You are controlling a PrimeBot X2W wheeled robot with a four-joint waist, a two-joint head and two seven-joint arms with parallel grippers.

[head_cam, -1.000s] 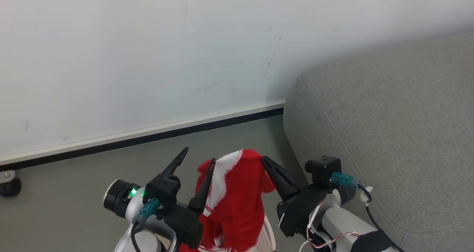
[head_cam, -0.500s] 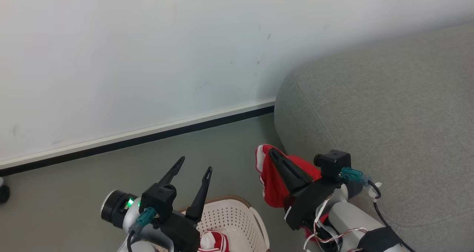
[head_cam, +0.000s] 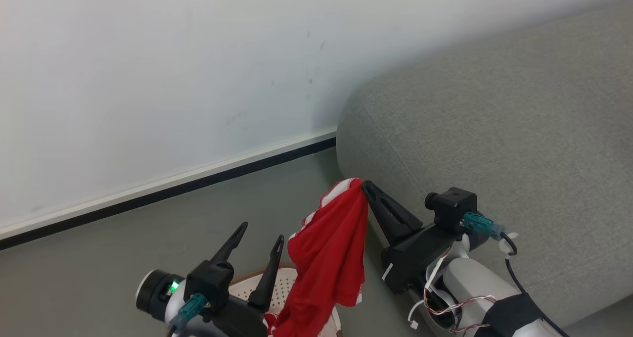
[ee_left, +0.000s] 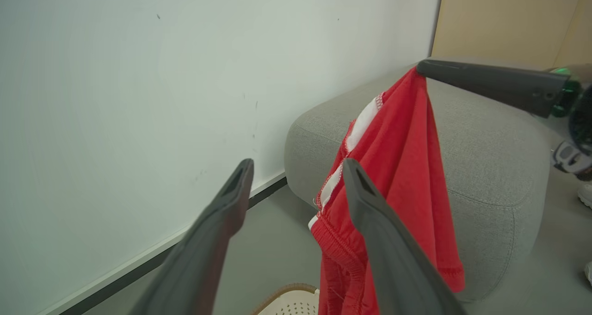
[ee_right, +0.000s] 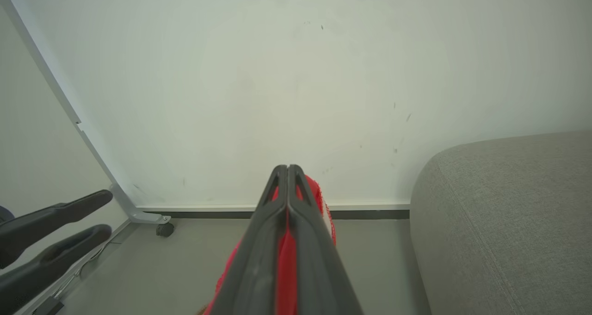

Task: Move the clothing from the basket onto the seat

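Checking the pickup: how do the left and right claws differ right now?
The left claw is open and empty; the right claw is shut on the red garment. The left claw is by the basket; the right claw is nearer the grey seat. Both have two dark fingers.

The grey floor (head_cam: 148, 238) bears the seat (head_cam: 494, 154) and, apparently, the basket (ee_left: 296, 303).

Open floor (head_cam: 148, 238) between wall (head_cam: 148, 79) and seat (head_cam: 494, 129), red garment (head_cam: 329, 258) across the gap over the basket (ee_left: 296, 303).
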